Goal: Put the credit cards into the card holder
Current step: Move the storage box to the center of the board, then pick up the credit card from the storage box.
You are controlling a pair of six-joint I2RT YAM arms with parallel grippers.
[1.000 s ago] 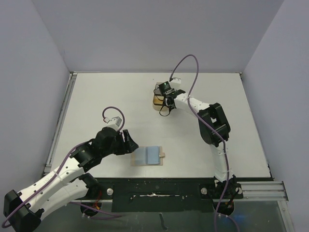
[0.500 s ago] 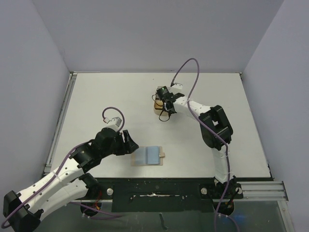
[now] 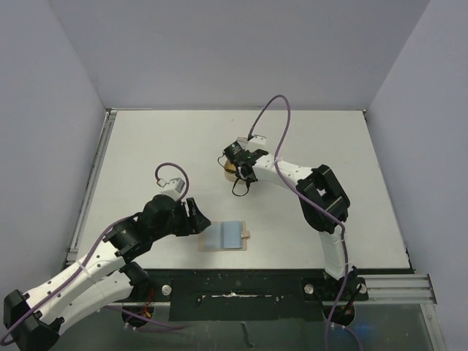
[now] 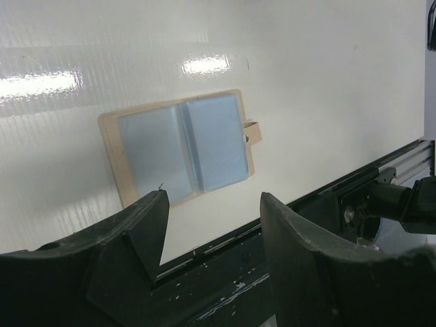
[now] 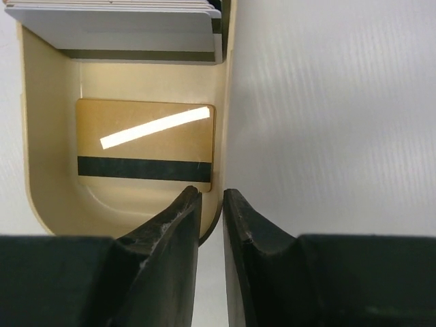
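Note:
The card holder (image 3: 224, 235) lies open and flat near the table's front edge, its bluish clear pockets (image 4: 180, 146) facing up and its strap tab (image 4: 252, 134) at the right. My left gripper (image 3: 197, 219) hovers open just left of it, with nothing between its fingers (image 4: 214, 201). A gold credit card (image 5: 144, 146) with a dark stripe lies flat in a tan tray (image 5: 41, 197). Several grey-white credit cards (image 5: 116, 27) are stacked at the tray's far end. My right gripper (image 5: 212, 194) is shut on the tray's right rim, one finger inside and one outside.
The tan tray (image 3: 229, 170) sits mid-table under the right wrist. A black rail (image 4: 327, 197) runs along the near table edge, close in front of the card holder. Grey walls enclose the white table on three sides.
The right gripper has moved left and toward the front, and the tan tray has slid along with it. The left arm and the card holder have stayed put.

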